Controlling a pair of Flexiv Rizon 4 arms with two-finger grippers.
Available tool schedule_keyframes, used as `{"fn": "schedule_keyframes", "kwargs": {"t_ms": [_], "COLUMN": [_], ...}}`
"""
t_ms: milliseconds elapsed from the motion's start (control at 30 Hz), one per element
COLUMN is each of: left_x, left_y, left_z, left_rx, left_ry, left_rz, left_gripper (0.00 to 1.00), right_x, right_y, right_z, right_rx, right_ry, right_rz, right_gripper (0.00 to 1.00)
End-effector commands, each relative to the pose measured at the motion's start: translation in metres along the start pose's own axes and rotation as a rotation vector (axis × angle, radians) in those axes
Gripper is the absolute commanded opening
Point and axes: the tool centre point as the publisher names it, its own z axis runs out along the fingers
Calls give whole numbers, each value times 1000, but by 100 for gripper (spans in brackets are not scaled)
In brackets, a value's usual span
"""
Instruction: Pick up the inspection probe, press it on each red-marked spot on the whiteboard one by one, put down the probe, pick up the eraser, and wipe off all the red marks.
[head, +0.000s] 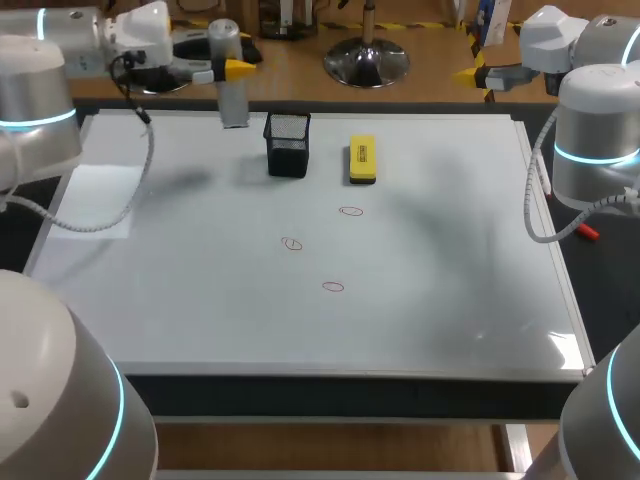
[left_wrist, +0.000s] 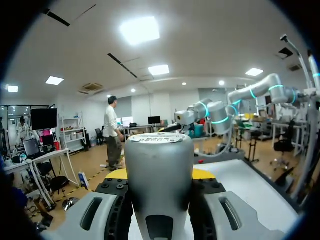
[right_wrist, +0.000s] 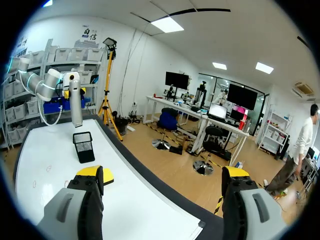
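My left gripper (head: 232, 68) is shut on the grey cylindrical probe (head: 231, 85), which it holds upright in the air over the whiteboard's (head: 200, 300) back left part. In the left wrist view the probe (left_wrist: 159, 185) fills the space between the yellow-tipped fingers (left_wrist: 201, 173). Three red rings (head: 351, 211) (head: 291, 243) (head: 333, 287) are drawn near the board's middle. The yellow eraser (head: 362, 159) lies flat at the back centre. My right gripper (head: 488, 72) hangs open and empty past the board's back right corner; from its wrist view (right_wrist: 164, 175) the probe (right_wrist: 75, 100) shows far off.
A black mesh pen holder (head: 288, 143) stands just left of the eraser, below and right of the held probe. A white sheet of paper (head: 95, 200) lies at the board's left edge. A small red object (head: 588, 232) sits off the right edge.
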Motion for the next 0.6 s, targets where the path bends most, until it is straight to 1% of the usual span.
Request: {"fn": "schedule_keyframes", "kwargs": {"t_ms": [33,267,600], "left_x": [12,16,20], "left_y": [-4,9,24], "left_z": [-18,-40,-55], "left_rx": [-15,-29,-22], "left_ry": [-76,-127,-161], "left_rz": [4,9,14], "left_gripper": [0,0,0], "right_x": [0,0,0], "right_y": [0,0,0], "right_z": [0,0,0], "right_rx": [0,0,0], "right_ry": [1,1,1], "right_rz": [0,0,0], "right_gripper": [100,100,100]}}
